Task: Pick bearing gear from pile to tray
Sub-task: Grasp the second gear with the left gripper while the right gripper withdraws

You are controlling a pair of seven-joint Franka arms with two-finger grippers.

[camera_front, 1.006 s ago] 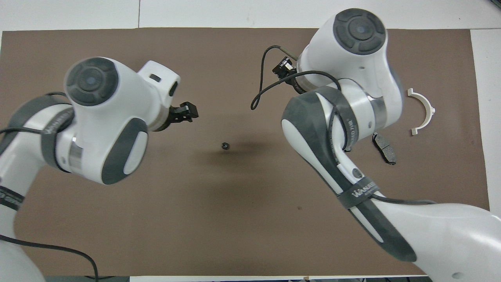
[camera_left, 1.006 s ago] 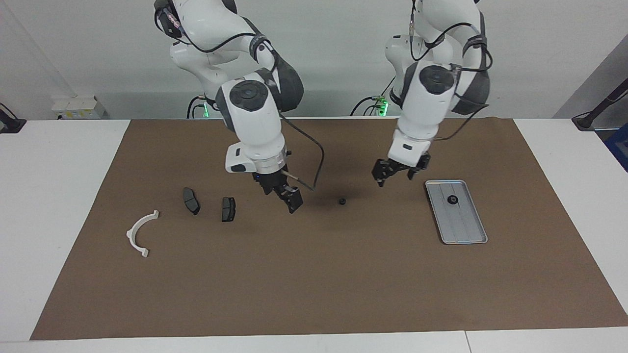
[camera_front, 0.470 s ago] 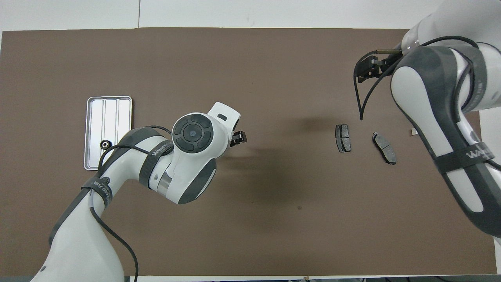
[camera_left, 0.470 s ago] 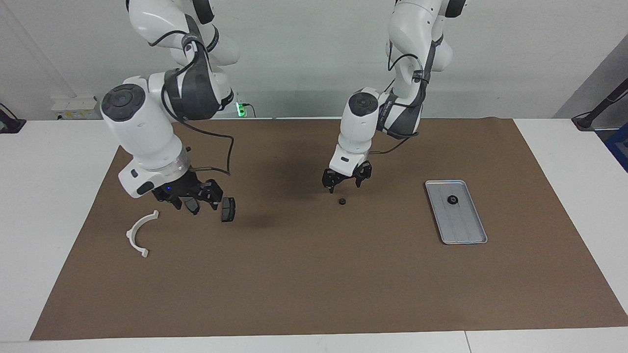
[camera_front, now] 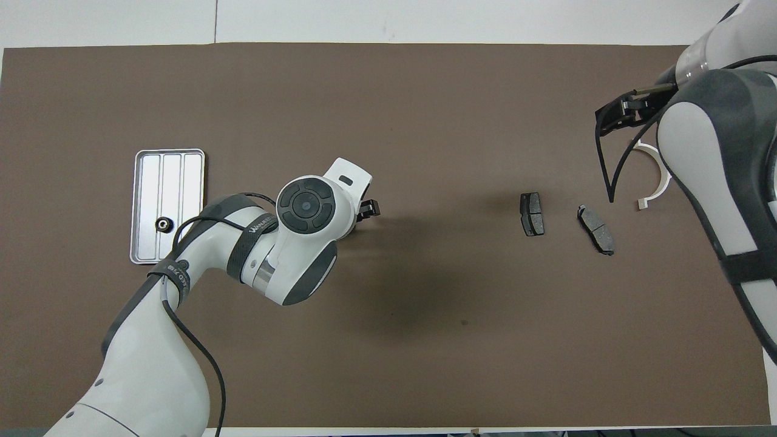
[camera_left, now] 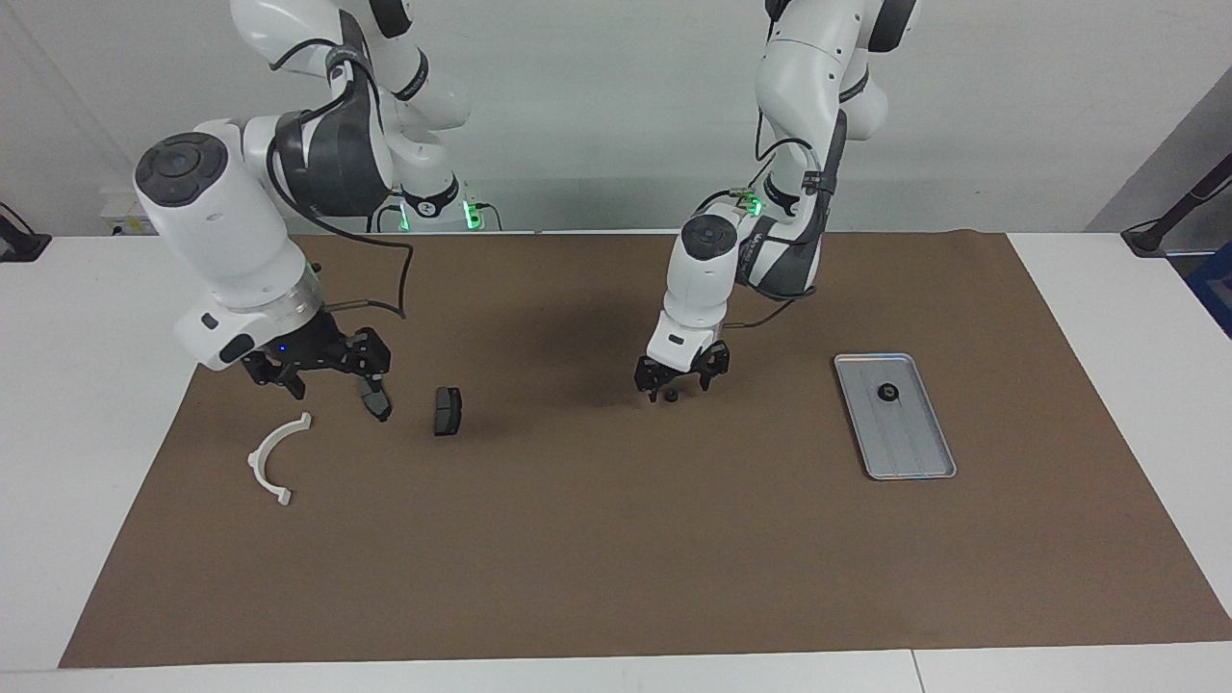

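A small black bearing gear lies on the brown mat. My left gripper is down around it, open, one finger on each side. In the overhead view the left gripper and its hand hide this gear. Another gear lies in the silver tray toward the left arm's end. The pile is two dark brake pads and a white arc. My right gripper hangs open and empty over the mat beside one pad.
The brown mat covers most of the white table. A cable loops from the right arm's wrist above the pile.
My left gripper has come down from just above the gear to straddle it. The right arm has swung farther toward its own end of the table, past the brake pads.
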